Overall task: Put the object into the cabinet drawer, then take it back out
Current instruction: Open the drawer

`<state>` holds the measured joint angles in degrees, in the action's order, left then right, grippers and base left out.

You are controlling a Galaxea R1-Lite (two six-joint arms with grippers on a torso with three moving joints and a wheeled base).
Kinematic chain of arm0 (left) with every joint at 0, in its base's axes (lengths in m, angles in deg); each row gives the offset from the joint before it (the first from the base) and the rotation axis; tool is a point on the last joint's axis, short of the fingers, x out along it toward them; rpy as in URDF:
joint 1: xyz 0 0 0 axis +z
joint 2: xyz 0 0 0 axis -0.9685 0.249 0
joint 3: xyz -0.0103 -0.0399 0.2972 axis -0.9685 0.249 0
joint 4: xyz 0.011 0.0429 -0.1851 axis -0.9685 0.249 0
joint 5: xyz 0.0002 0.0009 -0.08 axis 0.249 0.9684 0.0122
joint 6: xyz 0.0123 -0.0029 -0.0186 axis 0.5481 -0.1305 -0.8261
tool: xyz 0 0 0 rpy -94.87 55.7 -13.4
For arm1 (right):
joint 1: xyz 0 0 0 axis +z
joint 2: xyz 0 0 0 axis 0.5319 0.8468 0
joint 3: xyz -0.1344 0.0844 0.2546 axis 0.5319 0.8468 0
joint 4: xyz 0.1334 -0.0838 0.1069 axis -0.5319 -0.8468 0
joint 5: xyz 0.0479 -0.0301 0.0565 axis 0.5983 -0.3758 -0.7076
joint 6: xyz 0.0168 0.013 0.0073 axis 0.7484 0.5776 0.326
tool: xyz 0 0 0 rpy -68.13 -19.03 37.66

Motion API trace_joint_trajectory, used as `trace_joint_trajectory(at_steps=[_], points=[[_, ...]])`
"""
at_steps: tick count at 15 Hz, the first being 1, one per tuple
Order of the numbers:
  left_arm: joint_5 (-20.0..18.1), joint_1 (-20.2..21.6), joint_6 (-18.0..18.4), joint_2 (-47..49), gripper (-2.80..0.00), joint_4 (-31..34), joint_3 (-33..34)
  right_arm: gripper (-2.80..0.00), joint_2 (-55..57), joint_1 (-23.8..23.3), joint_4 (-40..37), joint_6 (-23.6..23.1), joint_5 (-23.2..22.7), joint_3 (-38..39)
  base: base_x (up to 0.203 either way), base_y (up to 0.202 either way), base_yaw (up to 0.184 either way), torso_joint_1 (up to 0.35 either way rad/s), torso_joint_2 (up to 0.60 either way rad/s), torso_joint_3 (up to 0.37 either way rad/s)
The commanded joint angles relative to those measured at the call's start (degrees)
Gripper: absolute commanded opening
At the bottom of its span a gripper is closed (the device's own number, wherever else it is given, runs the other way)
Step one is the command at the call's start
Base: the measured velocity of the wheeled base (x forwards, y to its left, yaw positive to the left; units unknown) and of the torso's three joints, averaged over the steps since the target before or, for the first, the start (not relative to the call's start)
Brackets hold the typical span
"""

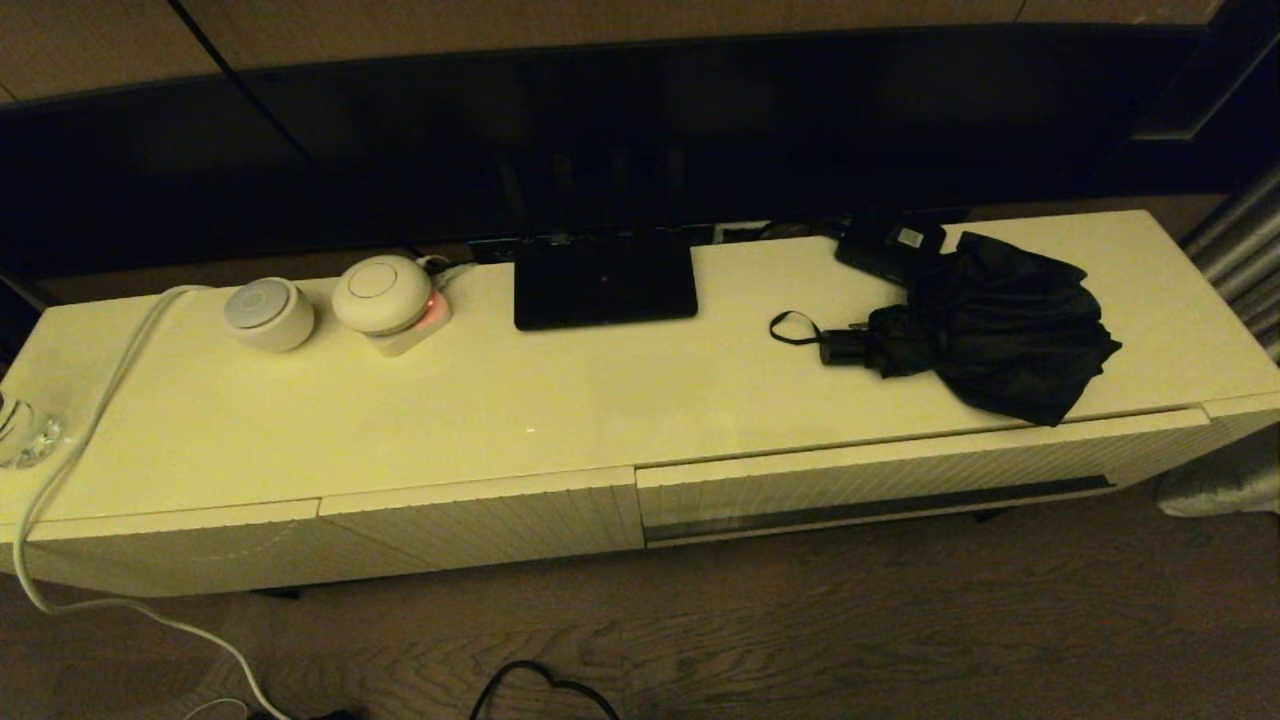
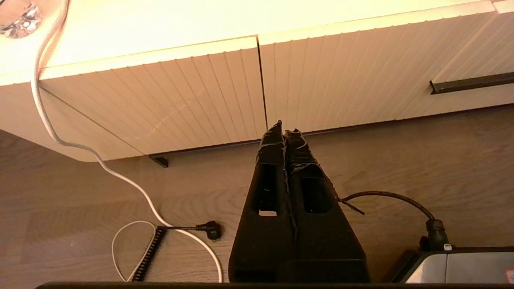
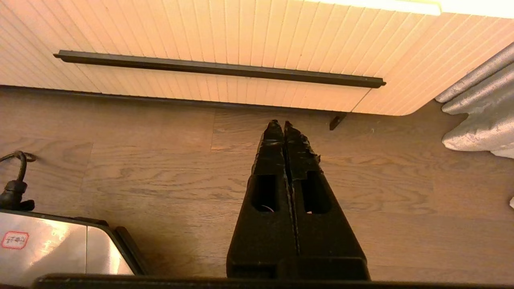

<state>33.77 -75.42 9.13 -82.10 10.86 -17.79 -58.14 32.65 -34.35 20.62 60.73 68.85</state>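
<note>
- Both claws are hanging low above the wooden floor (image 3: 160, 172) in front of the cabinet, and neither is showing in the head view.
- Right gripper (image 3: 284, 125) is pointing toward the base of the cabinet drawer (image 3: 241, 40), its fingers pressed together and holding nothing; the drawer's long dark handle slot (image 3: 219, 69) is running across just beyond the tips.
- Left gripper (image 2: 285, 127) is likewise sitting closed and empty, aiming at the seam between two ribbed cream front panels (image 2: 168, 100).
- Closed flush, the drawer is lying under the right part of the cabinet top (image 1: 500, 400) in the head view.
- Lying on the cabinet top above that drawer is the black folding umbrella (image 1: 990, 330), its loose canopy bunched toward the right and reaching the front edge, its short handle and thin wrist loop (image 1: 795, 328) pointing left.
- Just behind the umbrella, a small black box with a white label (image 1: 890, 245) is sitting, possibly touching the fabric, though the dark makes that hard to judge.
- Further left, a flat black stand base (image 1: 603, 280) is resting near the back edge.
- Two round white devices (image 1: 380, 292) are sitting at the left, and a white cable (image 1: 70, 450) is trailing off the edge to the floor.
</note>
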Motion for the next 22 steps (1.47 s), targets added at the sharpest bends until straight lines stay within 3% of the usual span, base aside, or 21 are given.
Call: trace_joint_trajectory(at_steps=[1, 4, 7, 22], points=[[-0.01, 0.02, -0.03, 0.00, -2.80, 0.00, 0.18, -2.80, -0.10, 0.02, 0.09, -0.19, 0.02, 0.05, 0.000, 0.000, 0.000, 0.000, 0.00, 0.000], [-0.01, 0.02, -0.03, 0.00, -2.80, 0.00, 0.18, -2.80, -0.10, 0.02, 0.01, 1.33, 0.36, 0.03, 0.000, 0.000, 0.000, 0.000, 0.00, 0.000], [-0.01, 0.02, -0.03, 0.00, -2.80, 0.00, 0.18, -2.80, -0.01, 0.02, 0.36, 6.94, 1.00, 0.01, 0.000, 0.000, 0.000, 0.000, 0.00, 0.000], [-0.01, 0.02, -0.03, 0.00, -2.80, 0.00, 0.18, -2.80, -0.10, 0.02, 0.35, 6.07, 1.18, 0.09, 0.000, 0.000, 0.000, 0.000, 0.00, 0.000]])
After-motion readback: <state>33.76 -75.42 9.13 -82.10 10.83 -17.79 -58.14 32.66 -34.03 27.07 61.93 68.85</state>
